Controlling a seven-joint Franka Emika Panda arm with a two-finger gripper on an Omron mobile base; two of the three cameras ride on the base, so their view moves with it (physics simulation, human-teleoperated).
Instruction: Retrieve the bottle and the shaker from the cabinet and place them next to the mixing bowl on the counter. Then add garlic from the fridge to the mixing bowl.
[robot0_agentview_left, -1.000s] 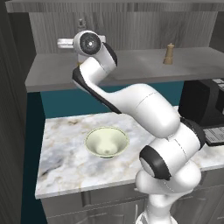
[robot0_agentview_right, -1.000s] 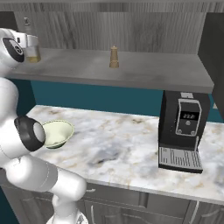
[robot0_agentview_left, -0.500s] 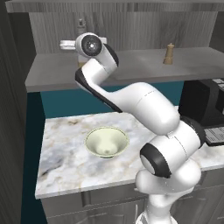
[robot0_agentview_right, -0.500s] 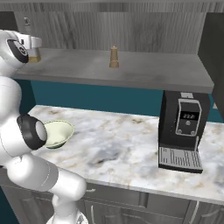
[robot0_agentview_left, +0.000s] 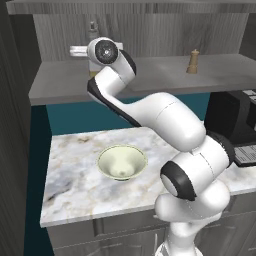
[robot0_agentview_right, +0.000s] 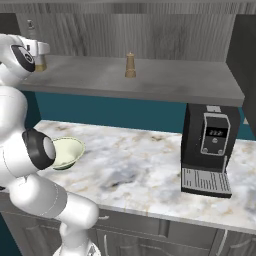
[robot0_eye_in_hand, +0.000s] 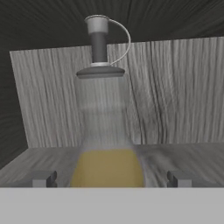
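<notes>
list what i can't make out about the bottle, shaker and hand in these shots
- Bottle, hand view: its base is cut off at the bottom, so how it meets the shelf is unseen.
- Bottle, left base view: the arm's wrist covers all but its neck and a bit of its base.
- Hand, hand view: the fingertips flank the bottle; contact cannot be told.
- Shaker, right base view: too small for detail.

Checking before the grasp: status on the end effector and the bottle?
End effector open, tips either side of the bottle, not closed on it. Bottle upright on the cabinet shelf. Shaker apart further along the shelf. Nothing in the way.
</notes>
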